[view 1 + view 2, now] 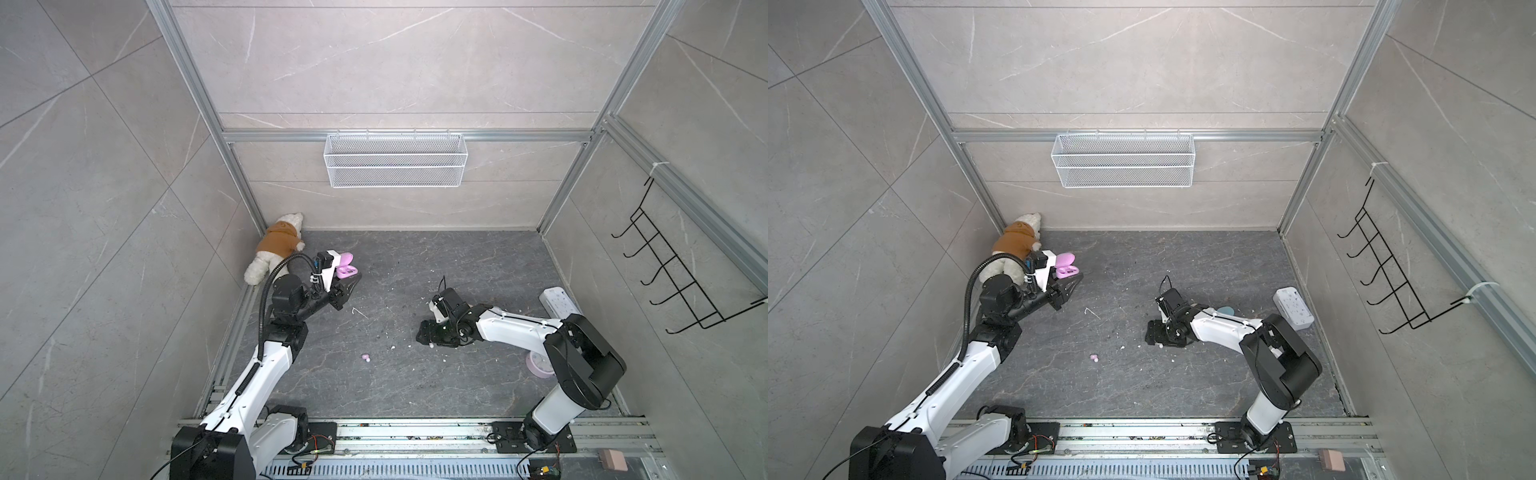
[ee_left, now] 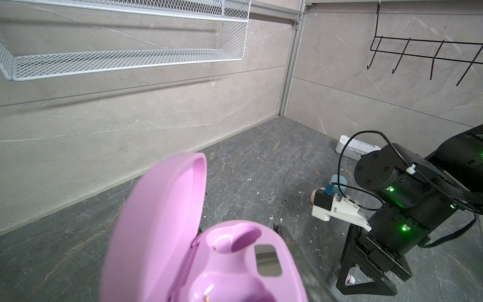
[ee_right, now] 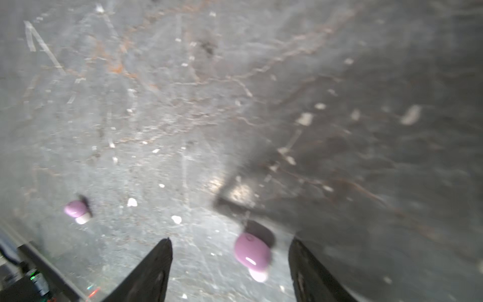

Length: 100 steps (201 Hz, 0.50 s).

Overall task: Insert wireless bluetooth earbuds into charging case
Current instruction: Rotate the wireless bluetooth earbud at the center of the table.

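The lilac charging case (image 1: 347, 270) (image 1: 1068, 266) has its lid open, and my left gripper (image 1: 351, 279) is shut on it above the floor at the back left. In the left wrist view the case (image 2: 222, 261) fills the foreground with both wells bare; one finger (image 2: 295, 251) presses its side. My right gripper (image 3: 231, 239) (image 1: 428, 332) is open, low over the floor. One lilac earbud (image 3: 252, 255) (image 2: 350, 279) lies between its fingers, touching neither. A second lilac earbud (image 1: 366, 357) (image 1: 1094, 357) (image 3: 75, 209) lies loose on the floor.
A plush bear (image 1: 276, 245) lies in the back left corner. A white wire basket (image 1: 395, 160) hangs on the back wall, a black hook rack (image 1: 673, 266) on the right wall. A white box (image 1: 559, 305), a light blue case (image 1: 1226, 310) and white crumbs lie near the right arm.
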Motion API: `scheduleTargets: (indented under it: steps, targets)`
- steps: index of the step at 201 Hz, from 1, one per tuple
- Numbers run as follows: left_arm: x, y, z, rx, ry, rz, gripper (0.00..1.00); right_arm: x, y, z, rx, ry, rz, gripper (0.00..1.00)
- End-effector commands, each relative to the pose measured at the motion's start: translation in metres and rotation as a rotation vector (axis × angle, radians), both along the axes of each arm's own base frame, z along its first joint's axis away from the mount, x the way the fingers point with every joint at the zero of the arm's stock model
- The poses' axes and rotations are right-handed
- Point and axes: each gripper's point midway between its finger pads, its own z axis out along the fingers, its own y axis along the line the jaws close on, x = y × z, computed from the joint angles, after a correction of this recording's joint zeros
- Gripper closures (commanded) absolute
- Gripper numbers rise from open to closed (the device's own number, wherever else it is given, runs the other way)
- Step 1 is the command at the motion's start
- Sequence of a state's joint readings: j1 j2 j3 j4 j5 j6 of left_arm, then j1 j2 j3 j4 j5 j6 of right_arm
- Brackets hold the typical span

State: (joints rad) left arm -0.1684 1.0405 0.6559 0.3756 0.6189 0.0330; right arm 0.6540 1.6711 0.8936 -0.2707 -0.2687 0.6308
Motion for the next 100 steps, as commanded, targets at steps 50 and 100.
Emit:
scheduleTargets:
  steps: [50, 100]
  targets:
    - [-0.003, -0.005, 0.013, -0.023, -0.040, -0.031, 0.81, -0.029, 0.038, 0.031, 0.122, 0.022, 0.144, 0.29]
    - [-0.003, -0.005, 0.012, -0.022, -0.039, -0.031, 0.81, -0.043, 0.043, 0.038, 0.044, 0.025, 0.178, 0.29]
